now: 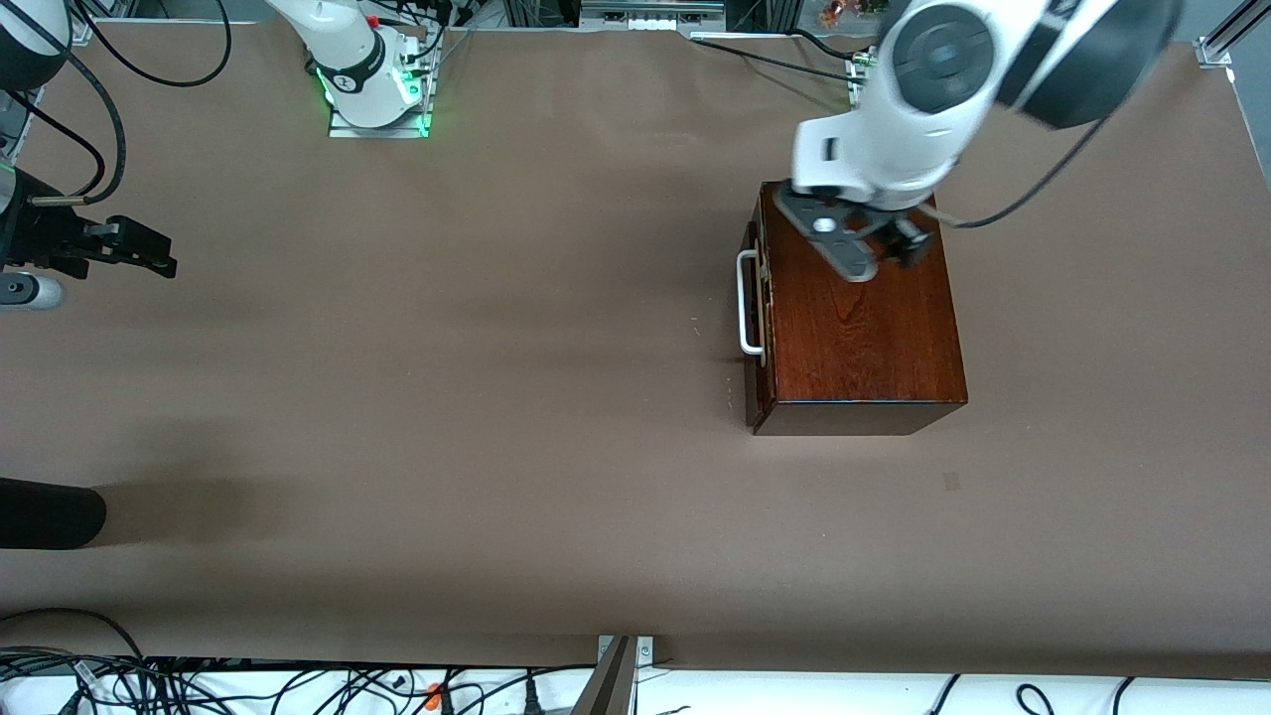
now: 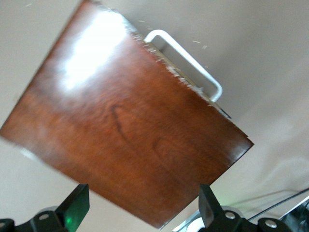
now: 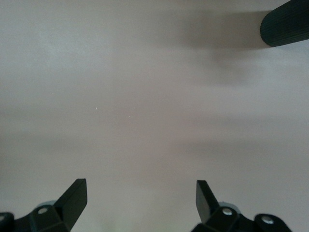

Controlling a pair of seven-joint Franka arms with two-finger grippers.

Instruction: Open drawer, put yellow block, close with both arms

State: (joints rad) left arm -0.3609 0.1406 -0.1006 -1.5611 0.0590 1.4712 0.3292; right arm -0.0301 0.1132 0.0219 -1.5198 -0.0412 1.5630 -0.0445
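Note:
The dark reddish-brown wooden box (image 1: 864, 318) (image 2: 125, 130) stands toward the left arm's end of the table. Its drawer (image 1: 757, 298) is pushed in almost flush, with only a thin pale strip showing at the front. The white U-shaped handle (image 1: 747, 303) (image 2: 193, 63) faces the right arm's end. My left gripper (image 1: 899, 248) (image 2: 142, 198) hangs open over the box's top, holding nothing. At the right arm's end my right gripper (image 1: 149, 256) (image 3: 140, 193) waits open over bare table. The yellow block is out of view.
A black rounded cylinder (image 1: 50, 513) (image 3: 285, 21) juts in over the table at the right arm's end, nearer to the front camera than my right gripper. Cables (image 1: 199, 685) lie along the table's front edge. The right arm's green-lit base (image 1: 377, 94) stands at the table's back edge.

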